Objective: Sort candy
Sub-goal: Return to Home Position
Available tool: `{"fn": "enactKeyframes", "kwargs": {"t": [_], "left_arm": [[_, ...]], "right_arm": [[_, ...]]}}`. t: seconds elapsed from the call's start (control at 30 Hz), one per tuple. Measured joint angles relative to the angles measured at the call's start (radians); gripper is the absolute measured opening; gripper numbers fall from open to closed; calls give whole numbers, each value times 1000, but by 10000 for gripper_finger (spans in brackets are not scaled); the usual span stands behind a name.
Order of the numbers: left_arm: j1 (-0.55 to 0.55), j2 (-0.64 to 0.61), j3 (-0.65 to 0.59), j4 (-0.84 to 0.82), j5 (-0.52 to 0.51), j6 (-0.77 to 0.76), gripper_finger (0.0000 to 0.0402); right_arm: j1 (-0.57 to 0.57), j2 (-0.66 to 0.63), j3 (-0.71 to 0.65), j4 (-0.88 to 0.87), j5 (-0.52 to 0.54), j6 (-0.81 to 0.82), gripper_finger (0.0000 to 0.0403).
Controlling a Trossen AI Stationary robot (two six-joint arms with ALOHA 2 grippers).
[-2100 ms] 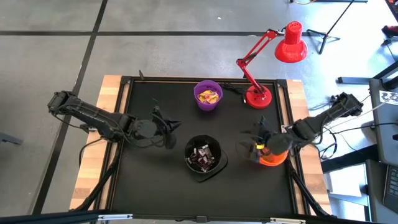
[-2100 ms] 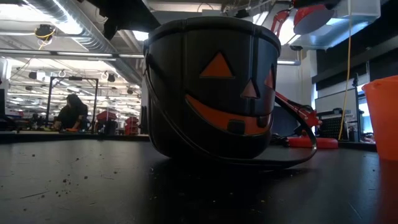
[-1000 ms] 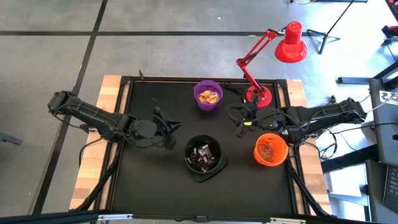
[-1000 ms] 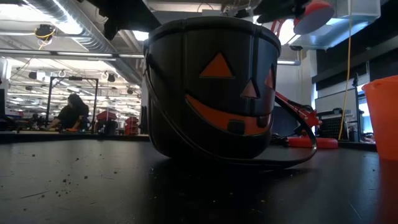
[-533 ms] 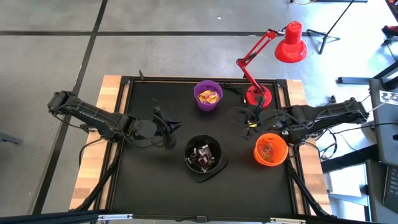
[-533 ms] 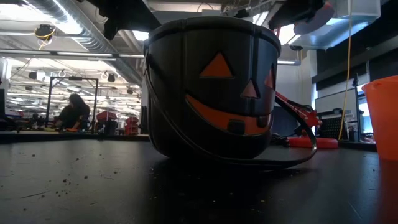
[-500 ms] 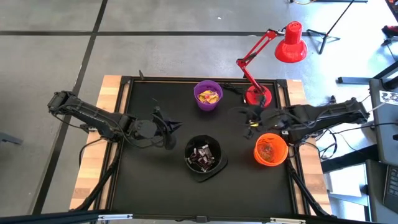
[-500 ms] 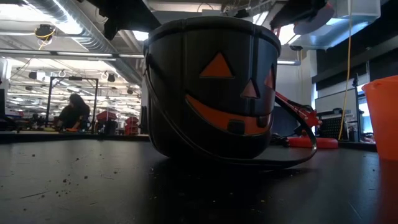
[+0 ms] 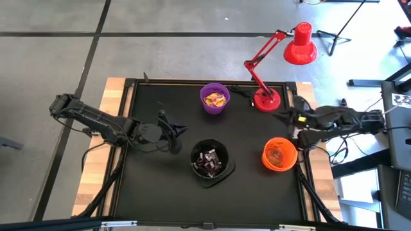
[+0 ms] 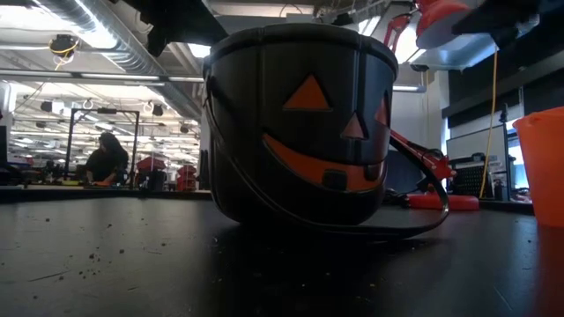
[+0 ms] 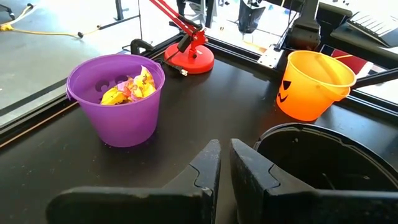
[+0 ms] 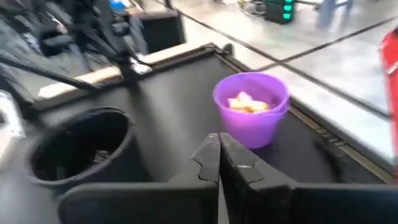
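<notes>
I'm looking into a robotics lab. Bare concrete floor (image 9: 160, 51) surrounds my table (image 9: 114, 90), exposed ducts (image 10: 97, 31) and strip lights run overhead, a person (image 10: 104, 158) sits at distant workbenches, a yellow cable (image 11: 50, 32) trails across the floor, and a red lamp (image 9: 300, 46) stands nearby.

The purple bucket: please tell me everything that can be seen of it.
The purple bucket looks like smooth plastic. It is round, narrows toward its base and has a rolled rim. It stands upright on the black table near the back edge, apart from the red lamp. Yellow and pink wrapped candy lies inside. Nothing else touches it.
</notes>
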Motion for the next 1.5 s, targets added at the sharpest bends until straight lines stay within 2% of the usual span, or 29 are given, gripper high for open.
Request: {"fn": "enactKeyframes", "kwargs": {"t": [0.27,0.37,0.5,0.63,0.73,0.8,1.03,1.2,1.4,1.5], "left_arm": [[0,0,0,0,0,0,30],[0,0,0,0,0,0,30],[0,0,0,3,1,0,30],[0,0,0,0,2,0,30],[0,0,0,-1,4,0,30],[0,0,0,1,4,0,30],[0,0,0,0,4,0,30],[0,0,0,0,4,0,30],[0,0,0,0,4,0,30],[0,0,0,0,4,0,30]], "right_arm": [[0,-355,-222,112,-216,15,2],[0,-449,-278,125,-231,-29,1],[0,-440,-310,190,-248,-62,1],[0,-416,-362,377,-313,-123,1],[0,-410,-408,573,-379,-224,1],[0,-411,-437,642,-387,-301,1],[0,-410,-508,788,-306,-463,1],[0,-410,-518,848,-298,-544,1],[0,-410,-519,831,-297,-548,1],[0,-410,-519,828,-228,-543,1]]}}
